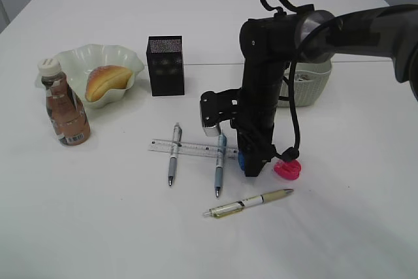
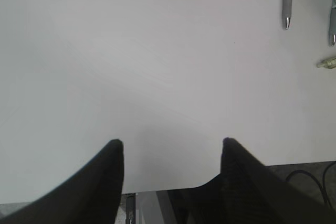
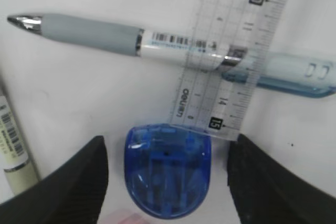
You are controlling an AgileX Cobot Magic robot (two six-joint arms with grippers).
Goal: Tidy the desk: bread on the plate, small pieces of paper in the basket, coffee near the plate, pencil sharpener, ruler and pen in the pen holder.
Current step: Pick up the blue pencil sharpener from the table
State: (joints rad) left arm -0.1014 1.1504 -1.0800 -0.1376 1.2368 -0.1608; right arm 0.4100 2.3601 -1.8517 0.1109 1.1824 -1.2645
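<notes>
My right gripper (image 3: 168,145) is open, pointing down at the table, with its fingers on either side of a blue pencil sharpener (image 3: 167,169) and a gap on each side. The clear ruler (image 3: 231,61) lies across a grey-grip pen (image 3: 105,35), its end touching the sharpener. In the exterior view the ruler (image 1: 189,148) spans two pens (image 1: 174,155) (image 1: 220,164), and a third pen (image 1: 251,203) lies nearer. The bread (image 1: 108,82) lies on the plate (image 1: 98,57), with the coffee bottle (image 1: 63,106) beside it. My left gripper (image 2: 172,142) is open over bare table. The small pieces of paper are out of view.
A black mesh pen holder (image 1: 165,65) stands behind the ruler. A white basket (image 1: 307,86) sits behind the right arm. A pink pencil sharpener (image 1: 288,168) lies just right of the right gripper (image 1: 251,164). The table's front edge shows under the left fingers.
</notes>
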